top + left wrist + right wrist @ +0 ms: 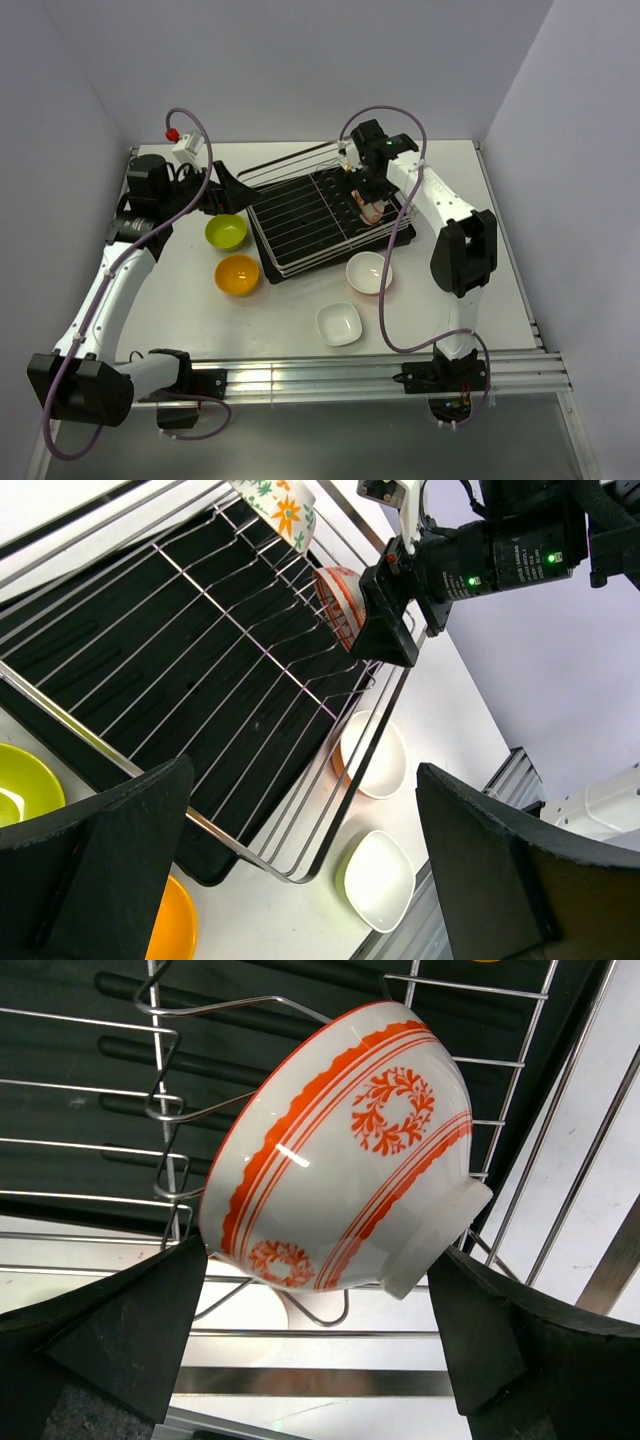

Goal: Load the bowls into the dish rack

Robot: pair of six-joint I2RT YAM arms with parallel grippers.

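**Two bowls in the rack, four on the table, both grippers open**

Your right gripper (318,1260) hangs over the 3 o'clock side of the dish rack (300,215). Its jaws are spread wide on either side of the red-and-white patterned bowl (340,1150). The bowl leans tilted on the wire prongs. You cannot tell whether the pads touch it.

From the top camera the gripper hides most of that bowl. The leaf-print bowl (278,505) at the rack's far side is cut off by the frame edge of the left wrist view.

Your left gripper (300,780) sits at the rack's 10 o'clock, fully open and holding nothing.

On the table:
- the lime green bowl (226,232) lies at the rack's 9 o'clock
- the orange bowl (237,274) lies at 8 o'clock
- the round white bowl (368,272) lies at 5 o'clock, just beside the rim
- the squarish white bowl (339,323) lies at 6 o'clock
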